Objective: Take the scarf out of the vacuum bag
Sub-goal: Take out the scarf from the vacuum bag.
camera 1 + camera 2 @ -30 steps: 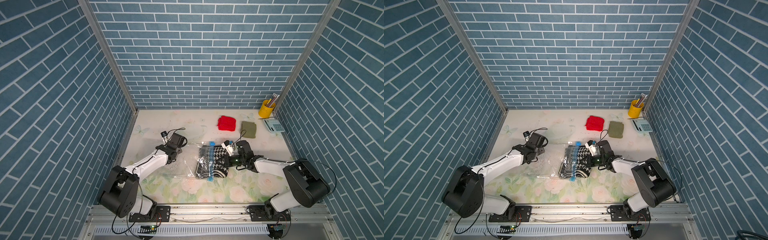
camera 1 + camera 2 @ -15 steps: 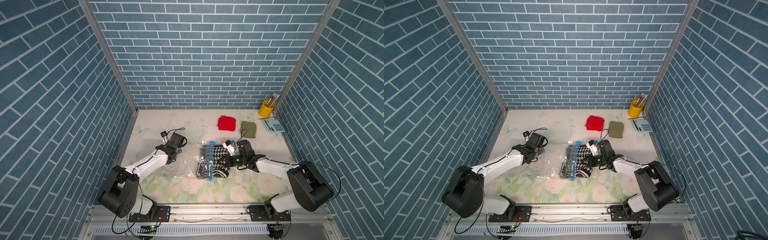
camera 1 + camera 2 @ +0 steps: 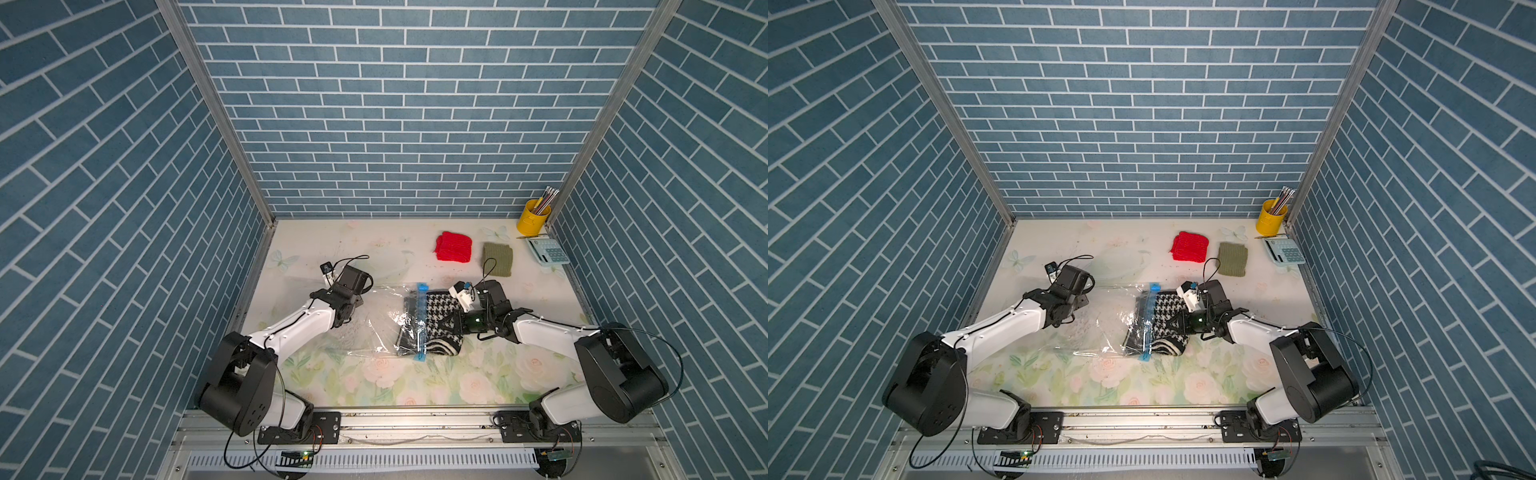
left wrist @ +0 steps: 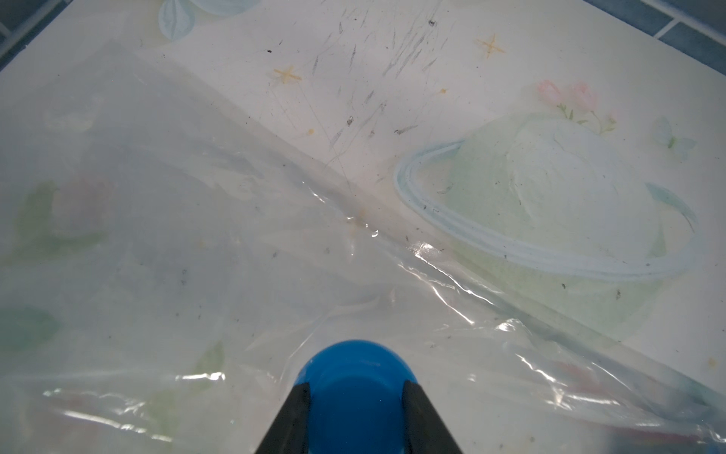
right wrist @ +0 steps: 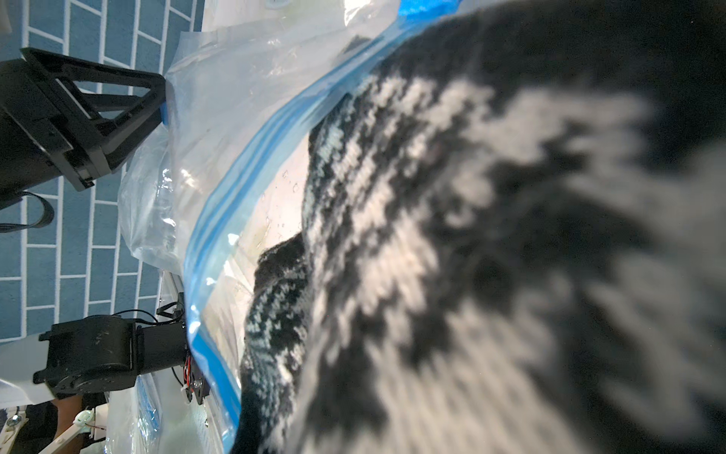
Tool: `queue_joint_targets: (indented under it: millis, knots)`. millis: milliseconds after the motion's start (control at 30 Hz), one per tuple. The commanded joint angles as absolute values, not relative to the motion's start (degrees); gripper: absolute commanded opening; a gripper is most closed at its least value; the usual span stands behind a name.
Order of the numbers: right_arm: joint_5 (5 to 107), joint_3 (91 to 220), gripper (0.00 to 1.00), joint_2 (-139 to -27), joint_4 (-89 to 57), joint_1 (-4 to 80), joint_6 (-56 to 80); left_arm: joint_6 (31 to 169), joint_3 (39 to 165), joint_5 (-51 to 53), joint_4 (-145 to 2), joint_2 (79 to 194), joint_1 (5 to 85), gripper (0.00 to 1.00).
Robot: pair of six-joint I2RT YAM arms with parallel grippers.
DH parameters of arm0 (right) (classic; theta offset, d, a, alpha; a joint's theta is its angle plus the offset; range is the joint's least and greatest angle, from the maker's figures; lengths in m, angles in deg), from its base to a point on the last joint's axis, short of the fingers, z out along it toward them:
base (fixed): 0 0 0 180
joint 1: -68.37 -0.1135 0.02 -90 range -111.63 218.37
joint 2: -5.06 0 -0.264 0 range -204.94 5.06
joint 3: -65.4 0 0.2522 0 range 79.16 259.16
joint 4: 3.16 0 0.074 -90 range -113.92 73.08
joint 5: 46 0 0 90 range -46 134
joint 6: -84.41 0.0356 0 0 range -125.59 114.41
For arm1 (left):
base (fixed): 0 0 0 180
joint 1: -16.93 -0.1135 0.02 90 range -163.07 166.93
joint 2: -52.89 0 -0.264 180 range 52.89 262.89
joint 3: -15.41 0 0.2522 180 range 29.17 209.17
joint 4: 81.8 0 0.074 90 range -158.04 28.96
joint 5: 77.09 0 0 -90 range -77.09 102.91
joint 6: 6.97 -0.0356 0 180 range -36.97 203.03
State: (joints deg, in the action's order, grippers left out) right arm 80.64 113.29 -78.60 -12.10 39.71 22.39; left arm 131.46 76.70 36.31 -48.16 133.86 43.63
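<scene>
Plainly the houndstooth scarf [image 3: 441, 318] is only partway out: it lies across the zip strip [image 3: 420, 322] of the vacuum bag [image 3: 370, 320] on the bench [image 3: 374, 386]. The right hand [image 3: 455, 322] is clenched on its outer end, and the left hand [image 4: 355, 387] grips the blue valve cap [image 4: 355, 365]. Knit catching on the strip could drag the whole bag along. The smooth cap might slip free, or the pinch could slide off the wool.
</scene>
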Motion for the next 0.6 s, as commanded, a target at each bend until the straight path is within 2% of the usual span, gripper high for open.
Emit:
queue_joint_targets:
  millis: [0,567]
  knots:
    - [80.46,114.07,0.00,-77.57,-13.92,40.07,19.02,131.15,76.72,39.81,-47.26,132.36,42.66,0.27]
    - [81.27,113.94,0.00,-79.14,-11.22,40.07,19.96,131.49,76.51,39.44,-47.91,132.09,42.62,0.27]
